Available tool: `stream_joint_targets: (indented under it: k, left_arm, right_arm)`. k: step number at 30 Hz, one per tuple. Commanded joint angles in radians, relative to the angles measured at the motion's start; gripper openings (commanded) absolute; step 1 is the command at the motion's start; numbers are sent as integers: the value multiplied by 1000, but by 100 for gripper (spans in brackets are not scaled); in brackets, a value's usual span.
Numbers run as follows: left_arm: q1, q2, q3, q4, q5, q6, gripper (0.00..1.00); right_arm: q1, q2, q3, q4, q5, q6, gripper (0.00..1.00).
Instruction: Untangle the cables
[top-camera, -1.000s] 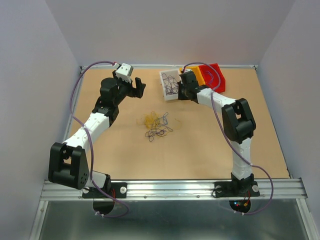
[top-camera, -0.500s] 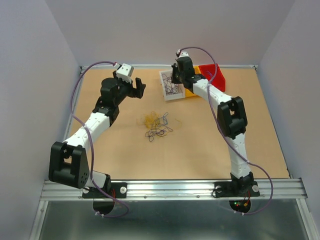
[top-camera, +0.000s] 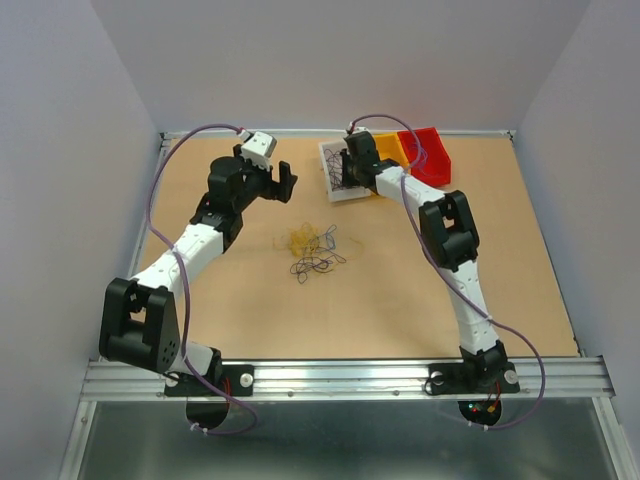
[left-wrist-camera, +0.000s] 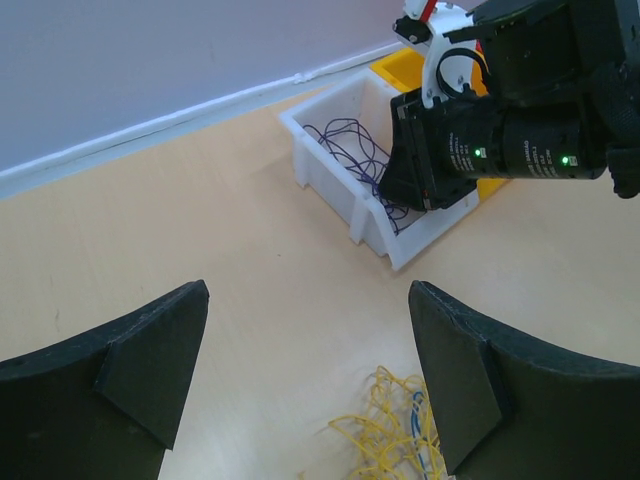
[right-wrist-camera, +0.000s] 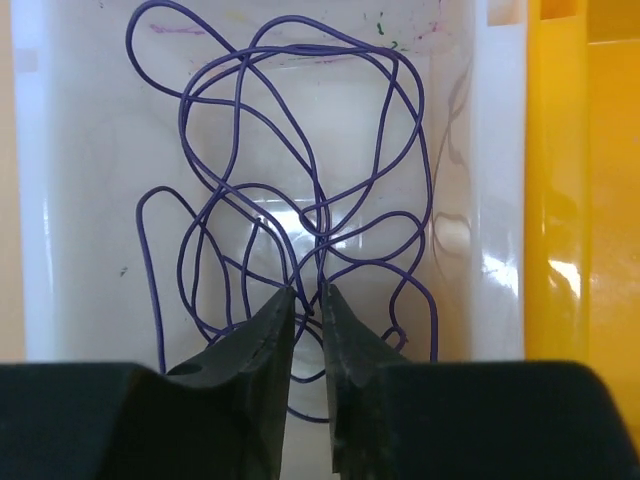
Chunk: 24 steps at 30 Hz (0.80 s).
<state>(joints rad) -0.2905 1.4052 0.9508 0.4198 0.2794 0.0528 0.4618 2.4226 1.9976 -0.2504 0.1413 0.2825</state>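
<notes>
Right gripper (right-wrist-camera: 305, 300) has shifted leftward over the white bin (right-wrist-camera: 480, 200) at the worktop's (top-camera: 420, 300) far edge.
Its jaws stand barely parted above purple cables (right-wrist-camera: 320, 215) inside; left gripper (left-wrist-camera: 308, 290) spread wide; tangled clump (top-camera: 312, 250) lies mid-worktop.

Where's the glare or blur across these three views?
Right wrist: bright glare patches on the white bin's glossy floor, behind the purple wires, which read sharp. Left wrist: the left gripper is dark and low on detail up close; the bin beyond is crisp. Top external: even light, only faint shadows, cable clump barely resolved.
</notes>
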Motion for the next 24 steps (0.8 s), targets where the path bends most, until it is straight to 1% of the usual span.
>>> stream_joint_targets:
  k: [1,5,8,9,10,12,13,15,16,18,21,22,24]
  left_arm:
    - [-19,-41,49,-7,27,62,95]
    - [-44,-78,48,-47,24,114,95]
    - [-85,-80,54,-94,-23,159,96]
    - [-93,-80,52,-105,-52,166,95]
    - [-99,-77,49,-107,-62,171,96]
    - [-102,-69,55,-131,-66,183,96]
    - [-102,-65,62,-144,-71,186,95]
    - [-102,-63,66,-157,-110,185,96]
    - [-102,-66,57,-148,-130,179,96]
    - [-76,-83,46,-119,-158,145,96]
    - [-18,-101,40,-96,-119,89,96]
    - [2,-104,39,-84,-109,55,96]
    - [60,-106,37,-72,-91,22,96]
  right_arm:
    - [26,-138,-3,8,44,-22,30]
    - [43,-243,-123,34,58,-19,37]
    - [55,-327,-201,68,70,-22,44]
    - [58,-351,-248,77,73,-23,47]
    - [63,-394,-276,82,69,-28,55]
    - [67,-447,-360,86,52,-40,62]
    - [67,-497,-390,88,17,-54,68]
    - [69,-537,-446,91,-55,-84,74]
    - [72,-572,-497,94,-134,-127,78]
    - [78,-591,-545,94,-254,-164,81]
    - [98,-600,-600,99,-316,-239,81]
    - [104,-596,-605,97,-353,-259,78]
    - [127,-580,-602,96,-373,-307,73]
